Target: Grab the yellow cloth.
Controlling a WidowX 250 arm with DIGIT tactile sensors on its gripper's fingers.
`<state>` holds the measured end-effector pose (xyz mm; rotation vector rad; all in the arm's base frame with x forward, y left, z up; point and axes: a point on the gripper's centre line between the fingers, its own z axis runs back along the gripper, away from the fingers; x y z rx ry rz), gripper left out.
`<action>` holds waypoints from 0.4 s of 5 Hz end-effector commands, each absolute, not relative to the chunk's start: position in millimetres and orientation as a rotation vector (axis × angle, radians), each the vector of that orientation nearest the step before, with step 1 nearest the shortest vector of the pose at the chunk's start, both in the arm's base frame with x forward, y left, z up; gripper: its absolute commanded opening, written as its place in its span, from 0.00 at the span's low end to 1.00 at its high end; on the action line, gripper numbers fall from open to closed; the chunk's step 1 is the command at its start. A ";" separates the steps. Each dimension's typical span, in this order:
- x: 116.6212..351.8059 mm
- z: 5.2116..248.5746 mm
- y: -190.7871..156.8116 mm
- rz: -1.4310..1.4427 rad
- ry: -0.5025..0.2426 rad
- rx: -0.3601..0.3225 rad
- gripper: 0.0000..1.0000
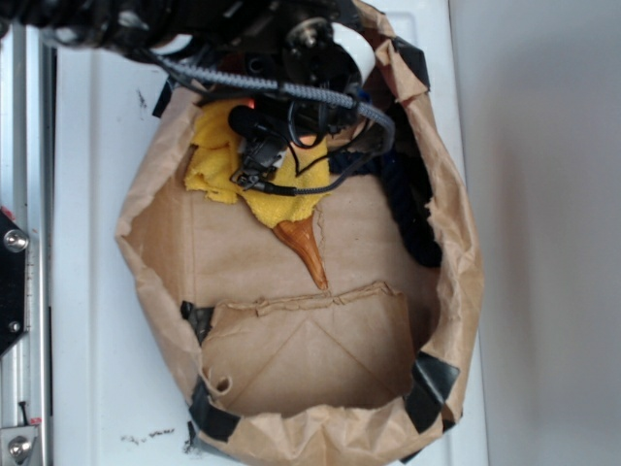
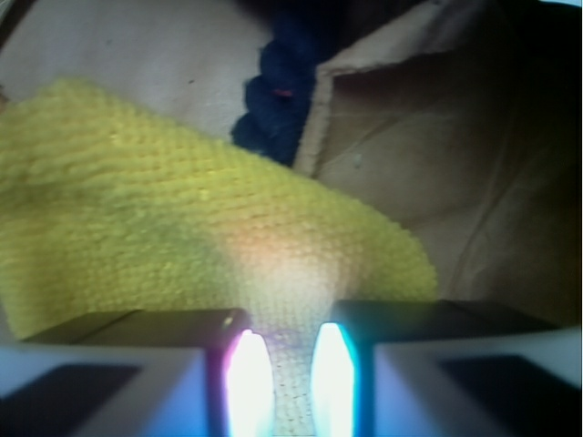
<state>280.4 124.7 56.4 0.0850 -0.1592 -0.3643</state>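
The yellow cloth (image 1: 215, 165) lies crumpled at the back of an open brown paper bag (image 1: 155, 282). My gripper (image 1: 254, 163) is down on its middle. In the wrist view the cloth (image 2: 164, 209) fills the left and centre, its fuzzy weave rising into the narrow gap between the fingers. The gripper (image 2: 282, 382) is shut on a fold of the cloth, and the two bright pads (image 2: 248, 378) press it from either side.
An orange-brown ribbed cone (image 1: 306, 248) pokes out from under the cloth's near edge. A dark navy rope (image 1: 412, 214), also in the wrist view (image 2: 278, 100), lies along the bag's right wall. The bag's walls (image 2: 437, 155) rise all round, with black tape (image 1: 432, 383) at the corners.
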 end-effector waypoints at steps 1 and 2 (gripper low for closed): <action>282.3 159.7 115.6 -0.308 -0.395 0.099 0.00; 280.9 202.3 96.0 -0.282 -0.455 0.085 0.00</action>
